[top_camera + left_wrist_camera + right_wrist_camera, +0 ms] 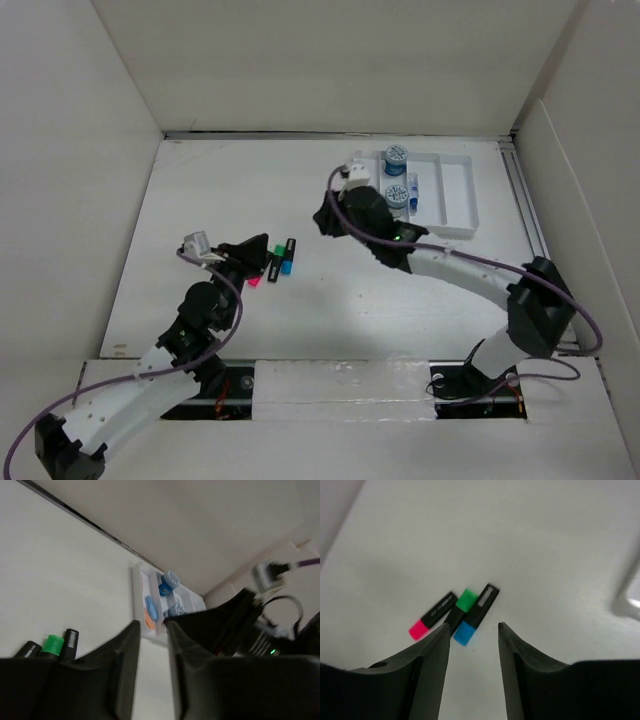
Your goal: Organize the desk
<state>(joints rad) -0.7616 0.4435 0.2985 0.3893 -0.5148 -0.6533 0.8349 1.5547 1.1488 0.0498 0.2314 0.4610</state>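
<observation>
Overhead view: whole table (230,190) seen at once, with the left claw (262,262) low and left of centre and the right claw (325,222) near the middle, just left of a white tray (465,190).
Left wrist view: the left claw's fingers (125,670) stand a narrow gap apart with nothing between them. The tray shows through that gap, holding blue-capped pots (171,579) and an orange item (148,620) that the overhead view does not show.
Right wrist view: the right claw's jaws are spread with nothing held. Below them lie a pink highlighter (432,616), a green highlighter (464,602) and a blue highlighter (476,612), side by side, the pink one at a slightly different slant. A corner of the tray sits at the right edge.
Highlighters from above: just beside the left claw's tip; I cannot tell whether they touch it.
Table: flat matte white, lying under both arms and carrying the tray at its far right.
Room: tall white panels (60,150) stand on the left, far and right sides, with a dark seam along the far edge.
</observation>
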